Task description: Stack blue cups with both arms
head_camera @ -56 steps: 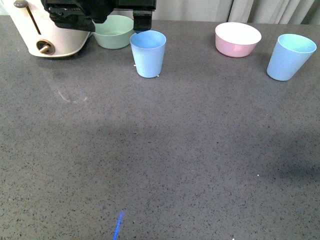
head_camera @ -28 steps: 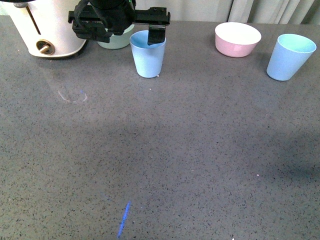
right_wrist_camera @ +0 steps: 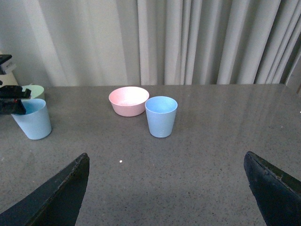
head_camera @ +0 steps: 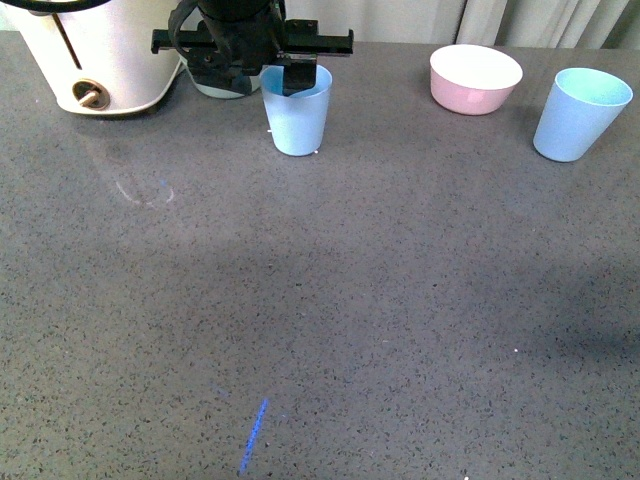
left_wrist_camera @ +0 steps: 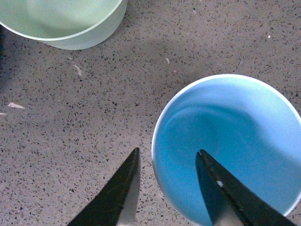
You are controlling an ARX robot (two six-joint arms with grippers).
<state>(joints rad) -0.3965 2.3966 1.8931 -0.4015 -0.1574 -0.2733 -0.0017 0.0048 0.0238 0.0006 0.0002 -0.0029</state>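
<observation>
One blue cup stands upright at the back of the grey table, left of centre. My left gripper is closing and straddles its near-left rim: in the left wrist view the gripper has one finger inside the cup and one outside over the table. The second blue cup stands upright at the back right. My right gripper is open and empty, well short of that cup, and is out of the front view. The first cup also shows in the right wrist view.
A pink bowl sits between the two cups at the back, close to the right cup. A green bowl sits just behind and left of the left cup. A white appliance stands at the back left. Curtains hang behind the table.
My left gripper has moved right and down onto the left cup's rim; one finger now sits inside the cup. The cups and bowls have not moved.
</observation>
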